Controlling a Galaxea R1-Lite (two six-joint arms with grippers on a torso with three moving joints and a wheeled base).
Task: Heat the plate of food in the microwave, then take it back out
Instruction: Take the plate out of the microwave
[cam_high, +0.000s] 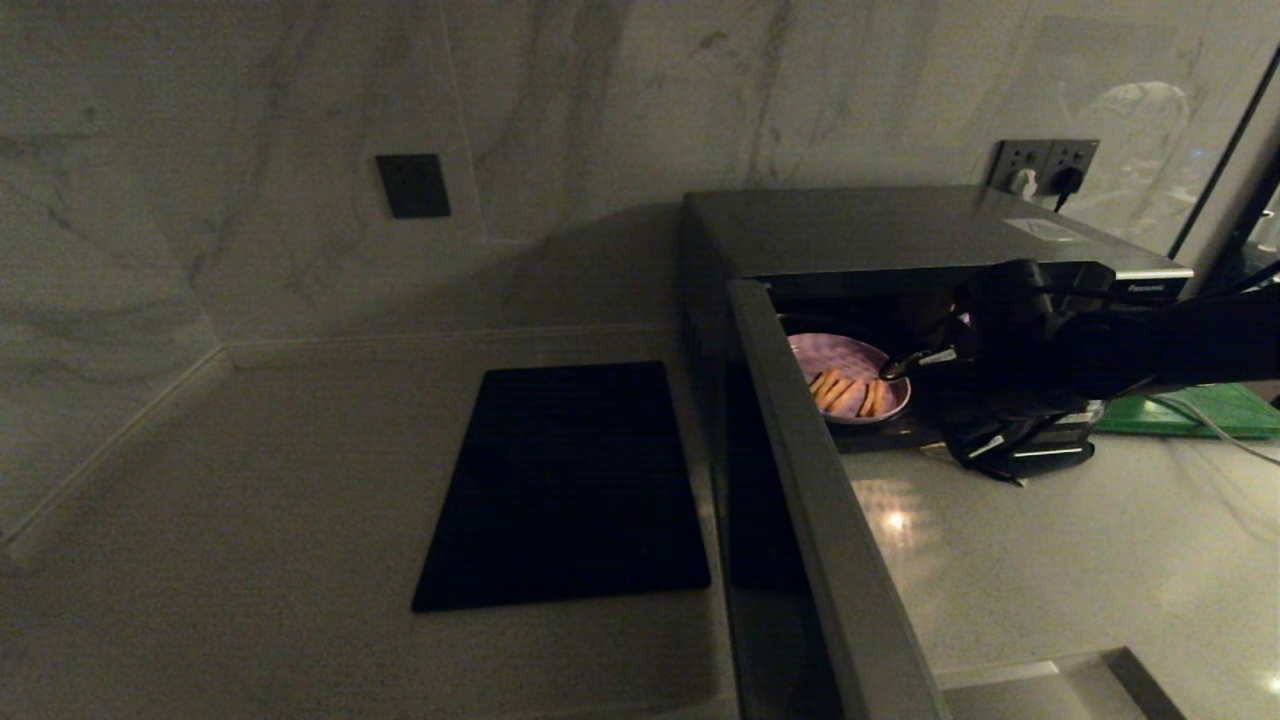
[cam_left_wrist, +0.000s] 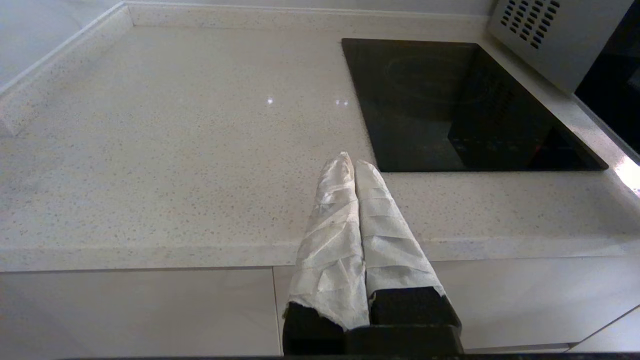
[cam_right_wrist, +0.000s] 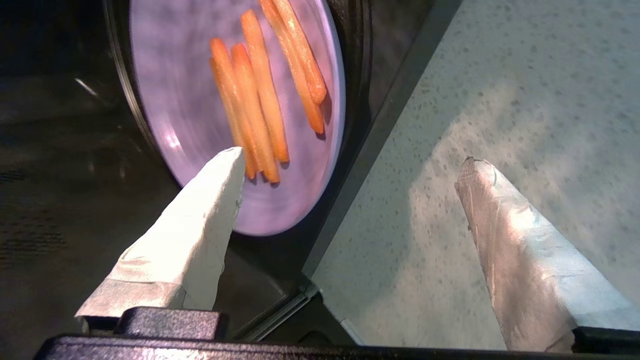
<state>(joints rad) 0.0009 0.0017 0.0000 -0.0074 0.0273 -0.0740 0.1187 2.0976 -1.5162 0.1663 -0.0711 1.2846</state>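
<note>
1. The microwave (cam_high: 900, 235), a dark grey box, sits at the upper right of the head view on a pale speckled tabletop (cam_high: 1050, 560), its door (cam_high: 800, 480) swung open toward the lower centre of the frame.
2. The plate of food (cam_high: 845, 375), pale lavender with a few orange sticks, lies inside the microwave's cavity, close to the front opening, right of centre in the head view.
3. My right pincer (cam_right_wrist: 350, 170) is spread wide and holds nothing. In its wrist view one wrapped finger overlaps the plate's rim at centre left, and the other is over the tabletop at the right.
4. My left pincer (cam_left_wrist: 354, 165) is pressed together and empty, at the lower centre of its wrist view, over the tabletop's front edge.
5. A flat black slab (cam_high: 565, 485) lies at centre left of the head view, and a green board (cam_high: 1190, 410) at the right edge.
</note>
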